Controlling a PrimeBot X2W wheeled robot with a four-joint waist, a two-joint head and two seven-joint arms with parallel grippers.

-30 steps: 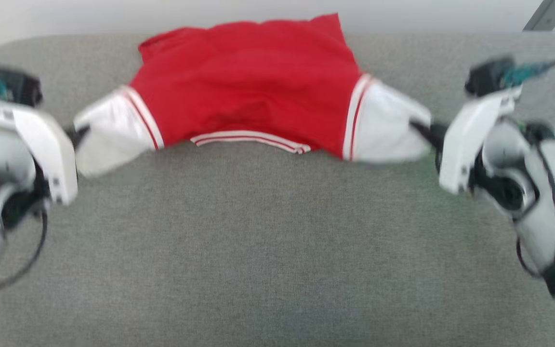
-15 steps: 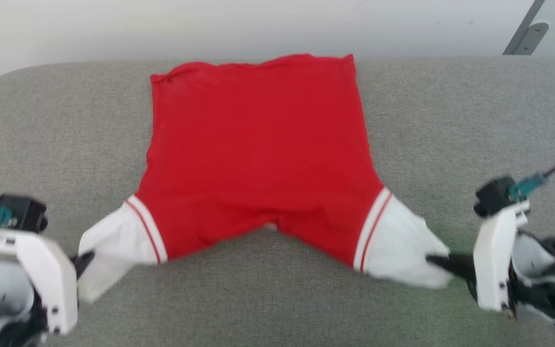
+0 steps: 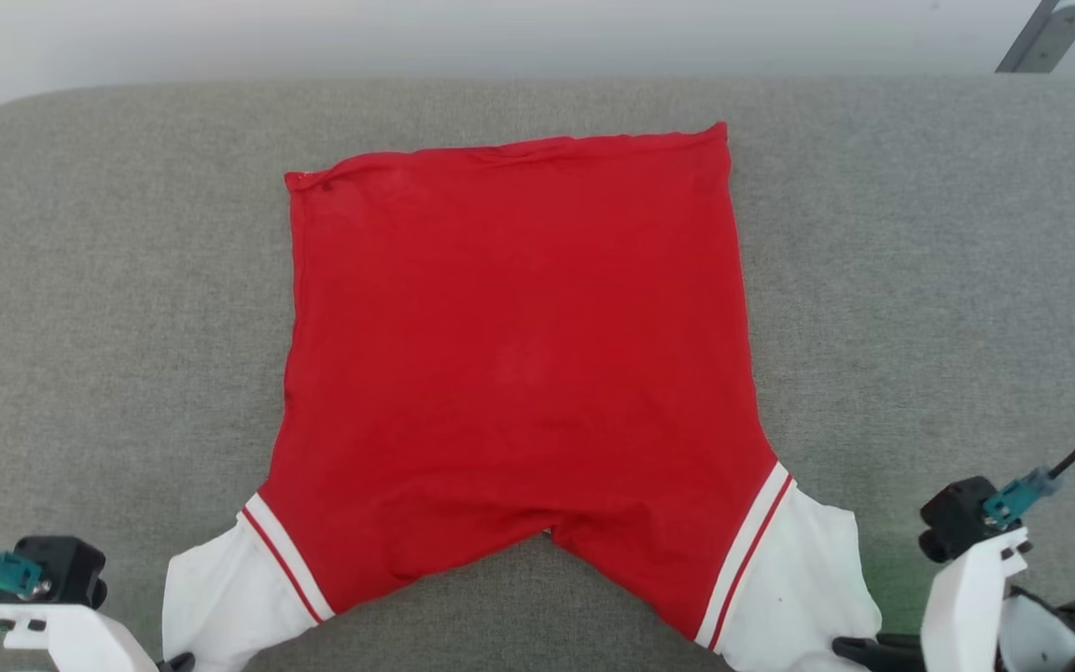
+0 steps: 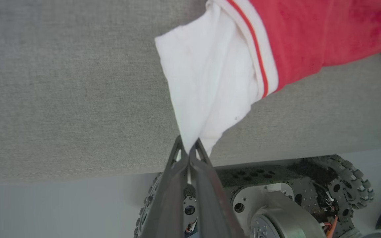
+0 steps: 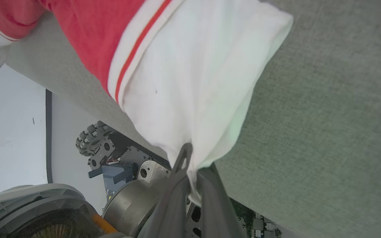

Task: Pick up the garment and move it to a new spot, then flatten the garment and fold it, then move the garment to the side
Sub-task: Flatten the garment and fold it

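The garment (image 3: 519, 373) lies spread on the grey cushion, its red body stretched flat and its far hem straight. Its two white cuff ends point toward me at the near edge. My left gripper (image 3: 178, 661) is at the lower left, shut on the tip of the left cuff (image 4: 210, 82); in the left wrist view the gripper (image 4: 188, 150) pinches the cloth's corner. My right gripper (image 3: 850, 646) is at the lower right, shut on the right cuff (image 5: 190, 76), which bunches into the gripper (image 5: 190, 163).
The grey cushion (image 3: 80, 280) runs wide on both sides of the garment. Its near edge drops off to a pale floor, where my wheeled base (image 4: 276, 195) shows. A metal bracket (image 3: 1046, 33) stands at the far right by the wall.
Both grippers have drawn the cuffs back toward the near edge, and the bunched red cloth has stretched out flat. The head view has also tilted down.
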